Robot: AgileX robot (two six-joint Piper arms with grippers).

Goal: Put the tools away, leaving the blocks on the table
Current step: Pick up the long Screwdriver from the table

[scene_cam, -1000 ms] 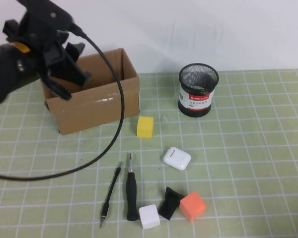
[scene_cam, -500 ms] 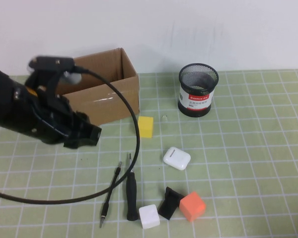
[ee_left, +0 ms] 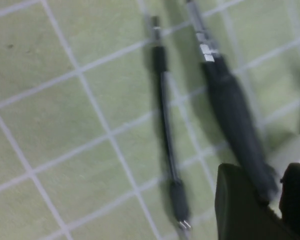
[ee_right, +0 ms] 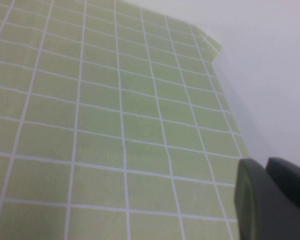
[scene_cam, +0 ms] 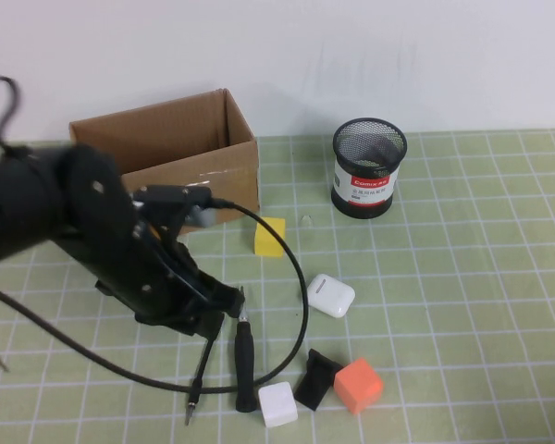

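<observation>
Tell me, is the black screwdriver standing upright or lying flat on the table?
Lying flat. The screwdriver rests along the table beside the thin black tool, with the left gripper over its tip. The right gripper is elsewhere.

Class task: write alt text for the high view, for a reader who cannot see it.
The left gripper hovers low over the thin black pen-like tool and black-handled screwdriver on the table; yellow, white and orange blocks lie nearby. The right gripper is absent.

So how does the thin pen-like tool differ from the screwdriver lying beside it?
The pen-like tool is much thinner than the screwdriver, which has a thick black handle. The screwdriver ends in a metal tip, while the pen-like tool is a slim black rod. Both are black, lie flat on the table side by side, and sit under the left end effector. The right end effector is elsewhere.
</observation>
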